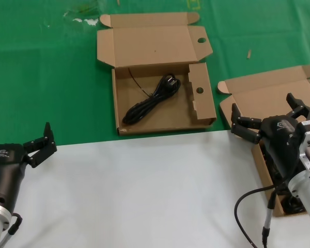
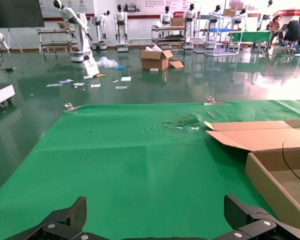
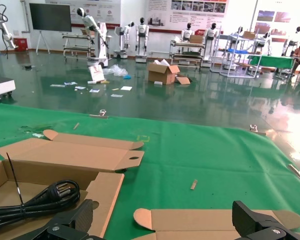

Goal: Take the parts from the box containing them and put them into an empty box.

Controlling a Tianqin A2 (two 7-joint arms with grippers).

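Observation:
The box with round holes (image 1: 115, 103) lies open at the middle back, and one black power cord (image 1: 151, 100) lies in it. The plain box (image 1: 268, 90) with the ear tab lies open at the right, with dark cords (image 1: 294, 205) partly hidden under my right arm. My right gripper (image 1: 262, 106) is open and empty above that box's lid. In the right wrist view the gripper (image 3: 162, 220) hangs over the plain lid (image 3: 210, 220), with the cord (image 3: 45, 197) off to one side. My left gripper (image 1: 40, 144) is open and empty at the near left, and also shows in the left wrist view (image 2: 155, 220).
A white sheet (image 1: 144, 191) covers the near half of the table, and a green mat (image 1: 41, 77) covers the far half. A black cable (image 1: 248, 206) hangs from my right arm. Small scraps (image 1: 85, 20) lie at the far edge.

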